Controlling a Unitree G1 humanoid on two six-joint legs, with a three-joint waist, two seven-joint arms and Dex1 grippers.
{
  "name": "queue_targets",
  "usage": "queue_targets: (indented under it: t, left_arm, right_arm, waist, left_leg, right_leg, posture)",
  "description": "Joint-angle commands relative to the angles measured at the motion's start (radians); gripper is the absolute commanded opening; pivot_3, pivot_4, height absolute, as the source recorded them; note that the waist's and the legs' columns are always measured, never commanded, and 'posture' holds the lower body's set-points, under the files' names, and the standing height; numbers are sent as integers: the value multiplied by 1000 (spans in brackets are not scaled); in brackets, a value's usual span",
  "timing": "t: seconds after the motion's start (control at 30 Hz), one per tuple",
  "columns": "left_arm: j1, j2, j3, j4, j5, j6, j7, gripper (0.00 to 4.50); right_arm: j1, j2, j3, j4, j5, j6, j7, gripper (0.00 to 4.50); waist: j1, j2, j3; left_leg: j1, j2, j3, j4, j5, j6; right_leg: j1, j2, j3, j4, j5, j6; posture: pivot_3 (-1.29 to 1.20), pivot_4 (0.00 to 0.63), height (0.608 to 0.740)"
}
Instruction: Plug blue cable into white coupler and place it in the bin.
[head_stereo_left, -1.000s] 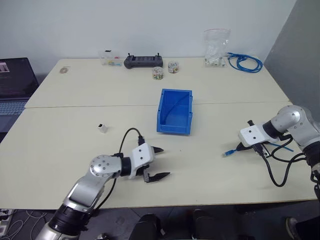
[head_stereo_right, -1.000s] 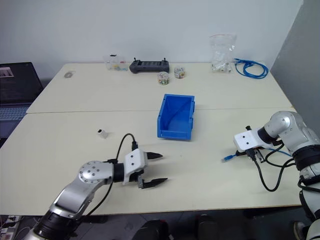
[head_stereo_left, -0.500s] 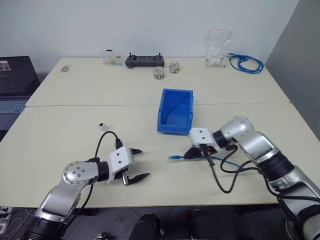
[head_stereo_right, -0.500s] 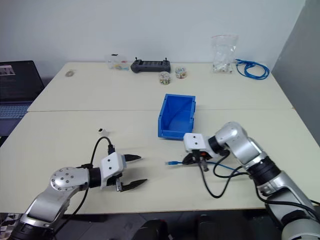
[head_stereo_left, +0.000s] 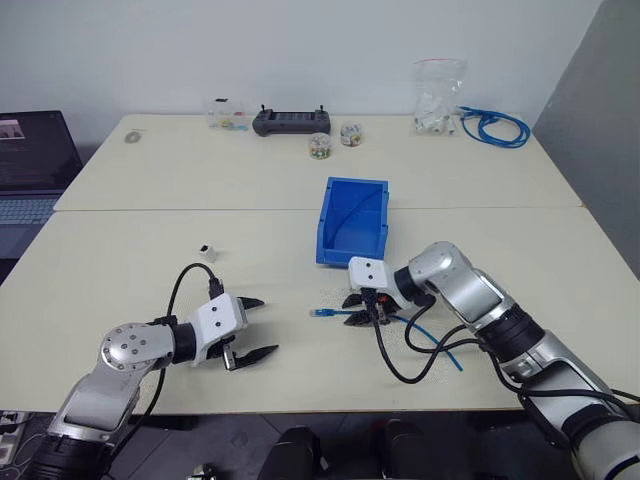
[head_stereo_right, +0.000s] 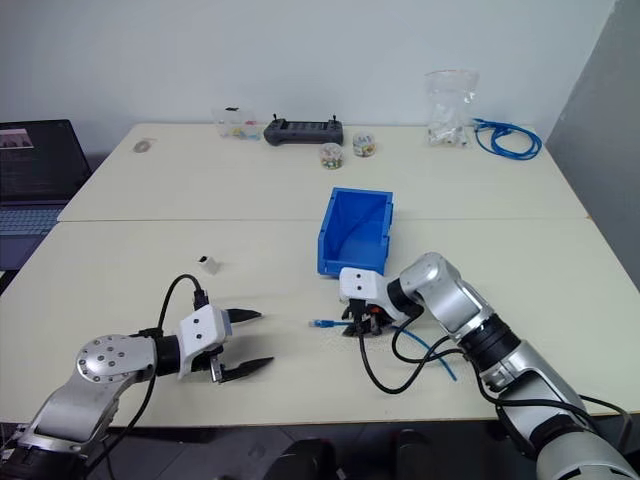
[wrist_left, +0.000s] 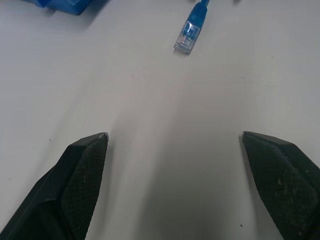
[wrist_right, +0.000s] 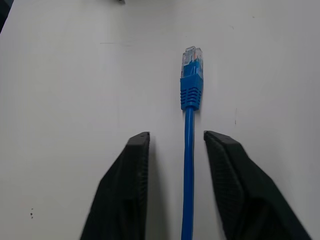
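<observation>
The blue cable (head_stereo_left: 322, 313) lies on the table in front of the bin (head_stereo_left: 340, 250), its clear plug (wrist_right: 191, 60) pointing left. My right gripper (wrist_right: 175, 135) is open just behind the plug, with the strand running between its fingers and a gap on each side. My left gripper (head_stereo_left: 266, 326) is open low over the table at the left, facing the plug (wrist_left: 190, 34) from a short way off, nothing between its fingers. The white coupler (head_stereo_left: 207, 248) sits alone on the table further back on the left.
Along the table's far edge stand a black controller (head_stereo_left: 290, 121), two small jars (head_stereo_left: 318, 146), a clear bag (head_stereo_left: 436, 95) and a coiled blue cable bundle (head_stereo_left: 492, 126). A laptop (head_stereo_left: 25, 165) is at the far left. A black cord (head_stereo_left: 400, 365) loops beside my right wrist.
My right gripper carried the cable end leftward across the table to the front of the bin, then opened its fingers around it. My left gripper drifted to the left.
</observation>
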Motion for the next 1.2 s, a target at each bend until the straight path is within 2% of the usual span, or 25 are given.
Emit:
queue_targets:
  t: [0.03, 0.07, 0.2, 0.47, 0.67, 0.8, 0.83, 1.03, 1.2]
  left_arm:
    - [-31, -15, -12, -3, -1, -18, -1, 4500]
    - [-40, -21, -18, -2, -4, -13, -1, 4500]
    - [-81, -50, -55, 4, 3, -5, -2, 4500]
    - [-182, -112, -156, 109, 62, -65, -15, 4500]
    - [-260, -154, -205, 234, 93, -101, -38, 4500]
    - [-294, -147, -239, 273, 114, -95, -80, 4500]
    - [-304, -138, -252, 283, 129, -94, -90, 4200]
    - [-336, -102, -308, 312, 194, -99, -124, 3484]
    - [-358, -97, -354, 313, 240, -78, -123, 2526]
  right_arm:
    - [-10, -27, -54, -79, 46, 51, 24, 2958]
    - [-1, -43, -77, -119, 72, 63, 34, 3358]
    - [66, -95, -184, -283, 166, 93, 19, 4385]
    - [315, -196, -323, -554, 300, 238, -72, 4385]
    - [418, -217, -389, -655, 376, 333, -161, 4385]
    - [463, -237, -417, -707, 426, 370, -191, 4385]
    - [471, -240, -420, -717, 438, 376, -197, 4419]
    - [482, -247, -436, -745, 495, 397, -235, 4419]
    - [496, -254, -469, -770, 553, 421, -265, 4419]
  waist:
    - [-1, 0, 0]
    - [0, 0, 0]
    - [-1, 0, 0]
    - [0, 0, 0]
    - [-1, 0, -1]
    - [0, -1, -1]
    - [1, -1, -1]
    - [-1, 0, -5]
    - [-1, 1, -12]
  left_leg:
    - [0, 0, 0, 0, 0, 0]
    - [0, 0, 0, 0, 0, 0]
    - [-1, 0, -1, 0, 0, 0]
    - [-1, 0, -1, 0, 0, 0]
    - [0, 0, -1, 0, 0, 0]
    - [0, -1, -1, 1, 0, 0]
    - [0, -1, -1, 1, 0, 0]
    - [1, -1, -1, 0, 0, 0]
    - [2, -1, -1, 0, 0, 0]
  right_leg:
    - [0, 0, 0, 0, 0, 0]
    - [0, 0, 0, 0, 0, 0]
    - [0, 0, 0, 0, 0, 0]
    - [1, 0, -1, 0, 0, 0]
    - [1, 0, -1, 0, 0, 0]
    - [2, 0, -1, 0, 0, 1]
    - [2, 0, -1, 0, 0, 1]
    - [3, 0, 0, 0, 0, 1]
    - [4, 0, 0, 0, -2, 5]
  posture:
    - [0, 150, 740]
    - [0, 150, 740]
    - [0, 150, 740]
    - [0, 150, 740]
    - [0, 150, 740]
    - [0, 150, 740]
    - [0, 150, 740]
    - [0, 150, 740]
    - [0, 150, 740]
